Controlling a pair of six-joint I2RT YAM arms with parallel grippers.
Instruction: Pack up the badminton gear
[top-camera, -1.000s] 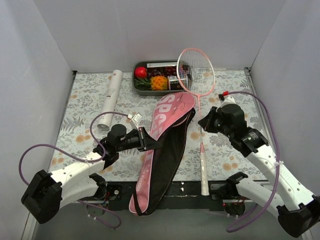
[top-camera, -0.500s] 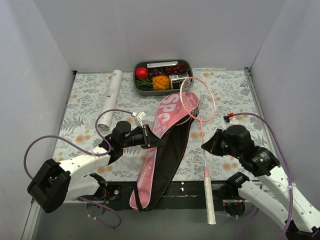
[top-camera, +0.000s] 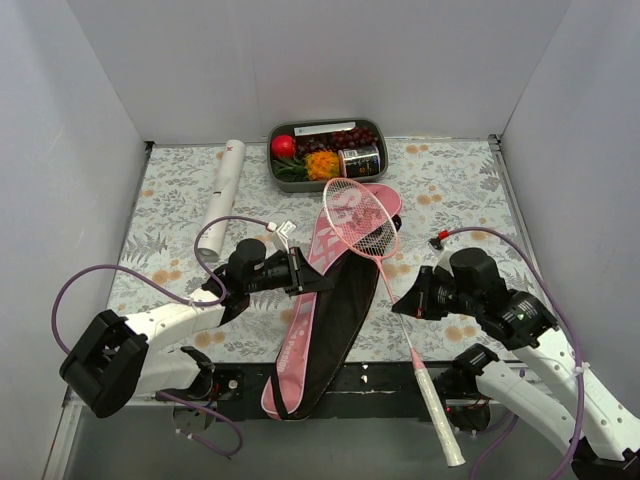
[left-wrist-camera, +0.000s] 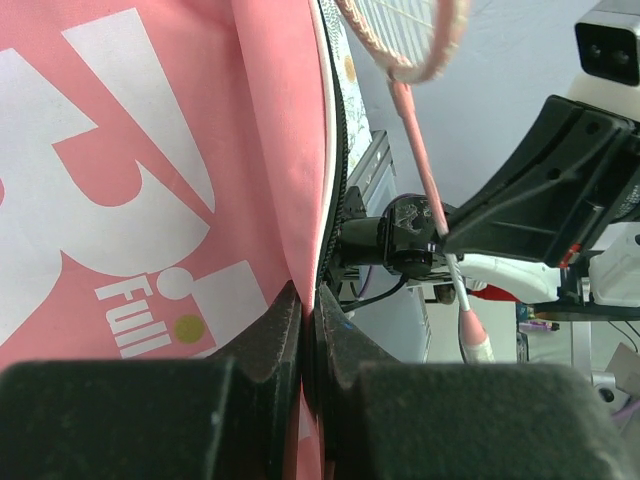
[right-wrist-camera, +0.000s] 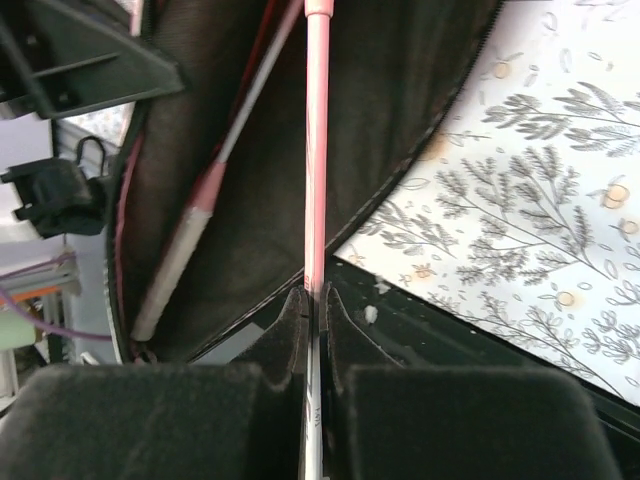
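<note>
Top external view: your right gripper (top-camera: 398, 306) pinches the racket (top-camera: 361, 218) by its shaft. Its head has swung from right of the bag (top-camera: 340, 300) to over the bag's upper end, centre frame. Your left gripper (top-camera: 316, 286) stays clamped on the bag's pink flap.

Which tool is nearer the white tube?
Left. The left tool, pinching the pink bag, sits right of the white tube; the right tool, gripping the racket, is beyond the bag.

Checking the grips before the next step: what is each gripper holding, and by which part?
The left gripper pinches the pink bag by the edge of its open flap; the right gripper clamps the racket by its thin shaft.
</note>
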